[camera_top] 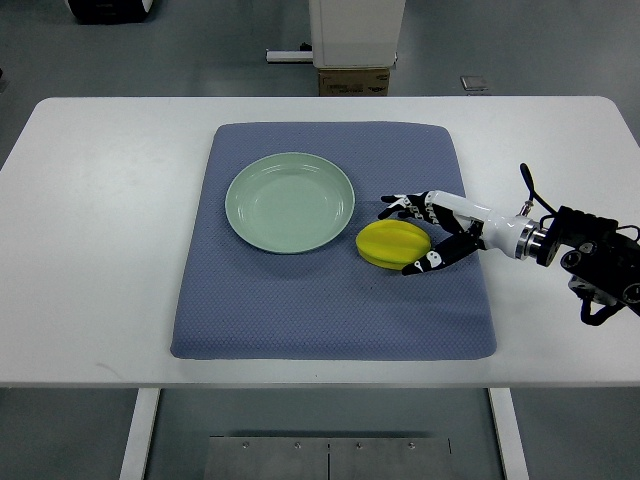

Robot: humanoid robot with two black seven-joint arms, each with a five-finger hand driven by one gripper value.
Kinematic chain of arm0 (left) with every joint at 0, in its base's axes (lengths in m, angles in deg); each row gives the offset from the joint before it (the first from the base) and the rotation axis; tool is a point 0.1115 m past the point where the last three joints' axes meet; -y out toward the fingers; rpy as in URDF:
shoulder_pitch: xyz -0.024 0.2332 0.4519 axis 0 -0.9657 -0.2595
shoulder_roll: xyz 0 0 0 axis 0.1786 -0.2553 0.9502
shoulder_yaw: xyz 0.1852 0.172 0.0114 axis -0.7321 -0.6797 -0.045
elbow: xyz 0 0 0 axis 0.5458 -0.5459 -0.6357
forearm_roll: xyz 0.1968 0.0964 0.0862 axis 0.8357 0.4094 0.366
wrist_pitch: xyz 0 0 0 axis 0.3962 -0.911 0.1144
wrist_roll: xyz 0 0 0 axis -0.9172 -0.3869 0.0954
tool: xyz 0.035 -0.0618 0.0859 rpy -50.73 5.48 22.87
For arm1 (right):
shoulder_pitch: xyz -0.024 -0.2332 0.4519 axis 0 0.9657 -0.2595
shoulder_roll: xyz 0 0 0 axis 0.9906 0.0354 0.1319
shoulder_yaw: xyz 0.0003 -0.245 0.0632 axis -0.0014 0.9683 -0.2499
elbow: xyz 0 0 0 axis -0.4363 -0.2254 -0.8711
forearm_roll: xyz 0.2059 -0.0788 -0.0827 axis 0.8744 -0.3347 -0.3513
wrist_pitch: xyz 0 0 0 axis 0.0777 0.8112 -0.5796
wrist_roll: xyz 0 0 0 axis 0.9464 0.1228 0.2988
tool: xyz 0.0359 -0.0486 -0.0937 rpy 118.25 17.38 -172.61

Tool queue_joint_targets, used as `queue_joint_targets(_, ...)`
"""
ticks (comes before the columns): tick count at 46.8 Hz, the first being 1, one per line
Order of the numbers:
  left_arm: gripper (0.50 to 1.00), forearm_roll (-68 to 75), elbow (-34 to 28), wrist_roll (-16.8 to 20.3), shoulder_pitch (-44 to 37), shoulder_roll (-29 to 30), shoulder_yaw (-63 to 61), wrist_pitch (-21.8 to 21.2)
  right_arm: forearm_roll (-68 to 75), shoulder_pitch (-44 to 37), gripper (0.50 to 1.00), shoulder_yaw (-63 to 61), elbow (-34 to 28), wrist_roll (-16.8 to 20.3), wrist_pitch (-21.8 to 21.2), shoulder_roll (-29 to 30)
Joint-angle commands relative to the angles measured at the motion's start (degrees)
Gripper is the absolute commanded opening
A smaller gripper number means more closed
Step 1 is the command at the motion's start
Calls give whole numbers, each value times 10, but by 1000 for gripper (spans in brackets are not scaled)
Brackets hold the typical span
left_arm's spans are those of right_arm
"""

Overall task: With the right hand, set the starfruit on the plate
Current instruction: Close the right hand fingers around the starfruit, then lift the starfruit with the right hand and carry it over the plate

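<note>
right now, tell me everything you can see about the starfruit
The starfruit is bright yellow, smooth and waxy-looking, with lengthwise ridges. It lies on its side on the blue mat, just right of the pale green plate, close to its rim but not on it. The right hand reaches in from the right, fingers spread around its right end.

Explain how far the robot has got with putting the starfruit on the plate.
Done: the right hand has reached the yellow ridged starfruit, fingers either side. In hand: closing the grasp; the fruit lies on the blue mat. Left: lifting it onto the empty pale green round plate beside it.
</note>
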Motion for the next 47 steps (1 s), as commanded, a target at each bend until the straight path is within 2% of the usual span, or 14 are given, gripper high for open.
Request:
queue_joint_targets(1,1000,0,0,0,0,0,0,0,-1,0,981,0,0,0,2,1)
queue_joint_targets(15,1000,0,0,0,0,0,-1,0,-1,5,868,0,6,0,15,1)
queue_joint_targets(25,1000,0,0,0,0,0,0,0,-1,5,757,13,10,0,28,1)
queue_joint_targets(29,1000,0,0,0,0,0,-1,0,-1,5,690,14,13,0,36,1)
queue_joint_targets(35,1000,0,0,0,0,0,0,0,-1,8,500,16,16,0,40,1)
queue_joint_targets(47,1000,0,0,0,0,0,-1,0,5,-7,500,7,15,0,39,0)
